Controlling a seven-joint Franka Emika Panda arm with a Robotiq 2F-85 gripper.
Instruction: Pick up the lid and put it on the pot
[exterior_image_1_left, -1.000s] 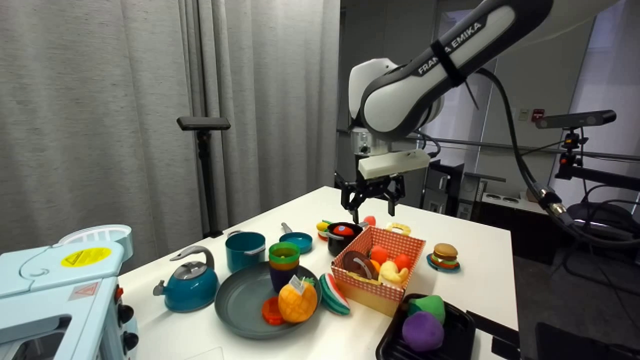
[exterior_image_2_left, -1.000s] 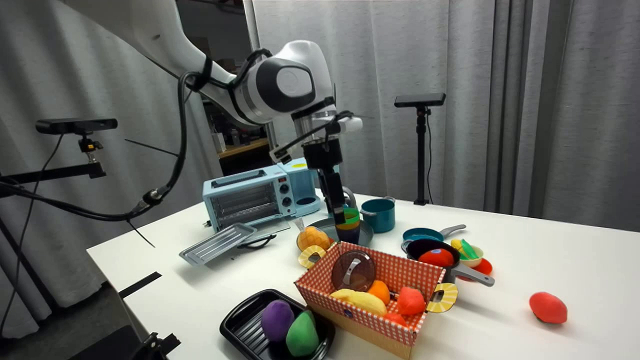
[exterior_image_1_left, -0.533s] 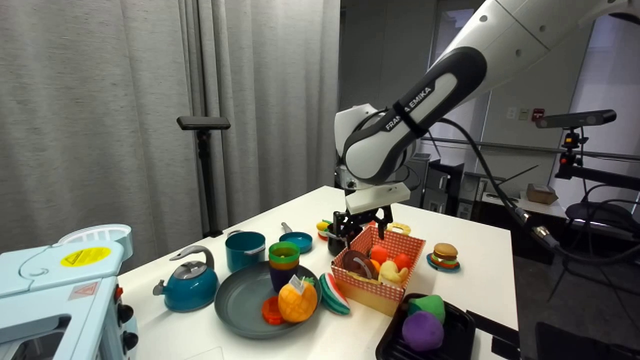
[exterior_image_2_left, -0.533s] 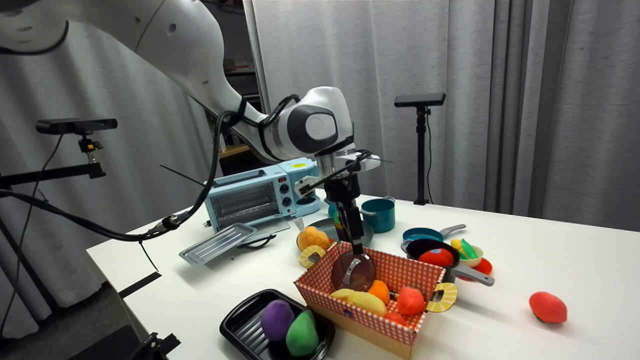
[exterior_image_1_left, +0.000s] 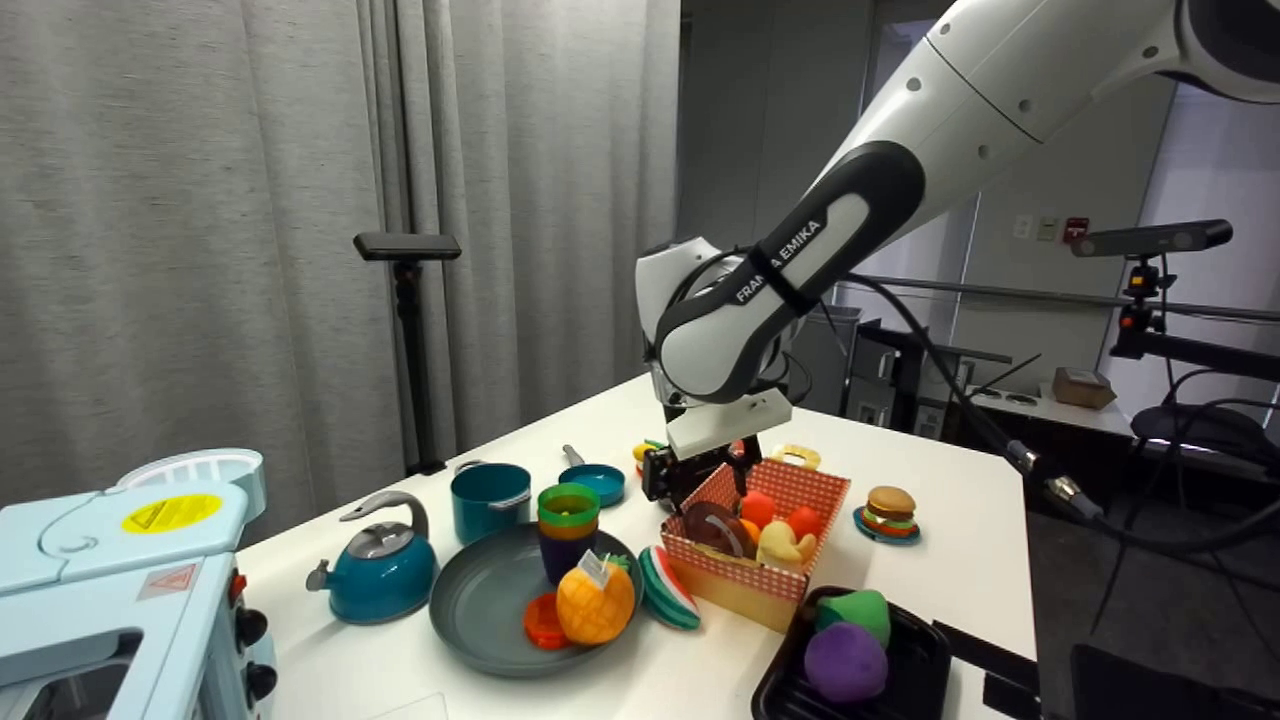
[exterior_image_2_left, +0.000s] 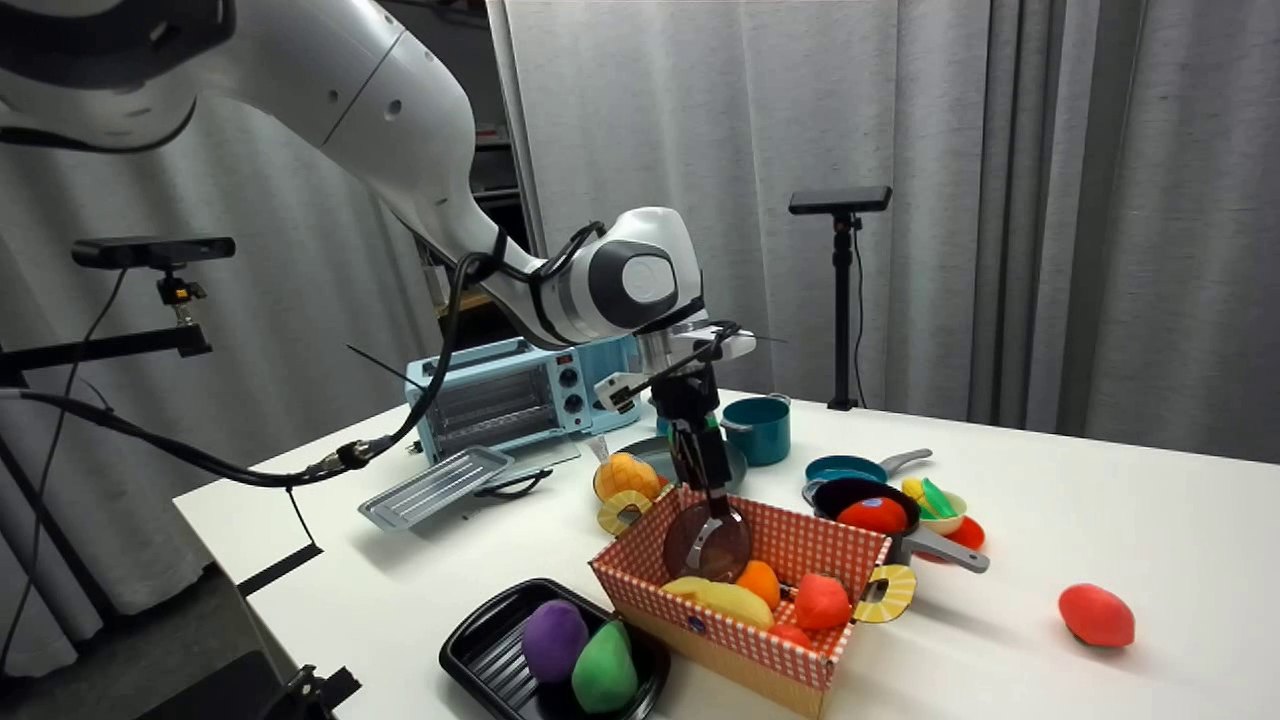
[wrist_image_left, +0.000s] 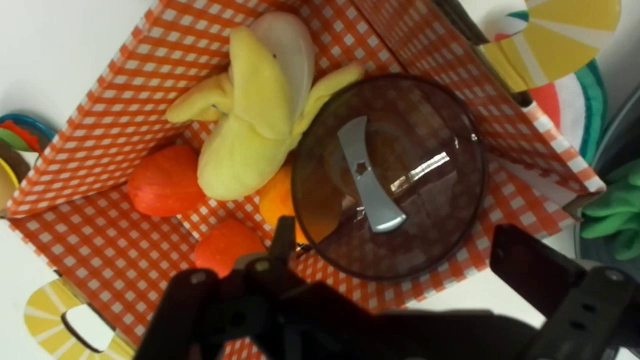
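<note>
While the gripper (wrist_image_left: 395, 230) is poised low at the red-and-white gingham box (wrist_image_left: 110, 250), its fingers (wrist_image_left: 535, 265) are spread well apart and unclenched, and the see-through brown lid (wrist_image_left: 390, 155) is seen between and beyond them in the wrist view; whether its rim is touched cannot be told. Inside the box, near a corner, the lid is tilted, its grey handle (wrist_image_left: 374, 192) facing up, and it is flanked by a half-peeled toy banana (wrist_image_left: 240, 155) and an orange (wrist_image_left: 275, 200). Just outside another corner of the box, a red toy (exterior_image_2_left: 873, 516) is held in a black saucepan (exterior_image_2_left: 850, 488), while a teal pot (exterior_image_2_left: 760, 430) is set by the rear edge of the white table (exterior_image_2_left: 1100, 500) in an exterior view. Toward the left edge there, a purple toy (exterior_image_2_left: 554, 640) and a green toy (exterior_image_2_left: 605, 667) are laid in a black roasting pan (exterior_image_2_left: 510, 645).
</note>
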